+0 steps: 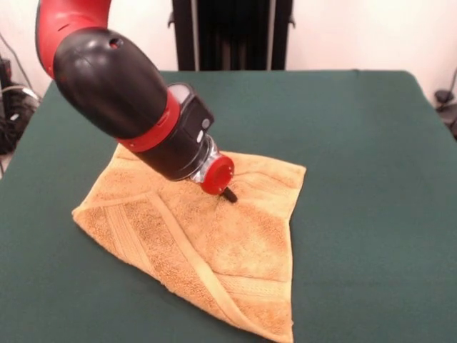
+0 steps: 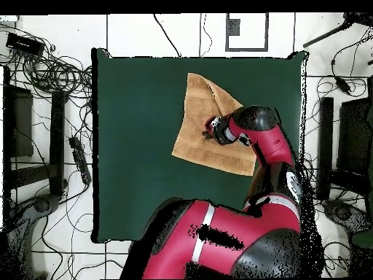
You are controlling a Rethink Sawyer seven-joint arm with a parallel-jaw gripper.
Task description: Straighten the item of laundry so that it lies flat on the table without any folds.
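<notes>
Green felt covers the table (image 1: 371, 179), which carries one towel (image 1: 235, 250). Front view: the towel lies partly folded, one corner doubled over along a diagonal woven band. One arm (image 1: 114, 78) slants down; its gripper (image 1: 230, 194) touches the cloth near the middle — finger state cannot be told. Overhead view: the towel (image 2: 197, 124) sits near the table's (image 2: 131, 146) middle — cables (image 2: 51, 73) ring the floor, partly seen from the front.

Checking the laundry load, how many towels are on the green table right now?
1. A single orange towel lies partly folded mid-table, under the arm's pincer. Nothing else shows; the arm hides some cloth.
</notes>
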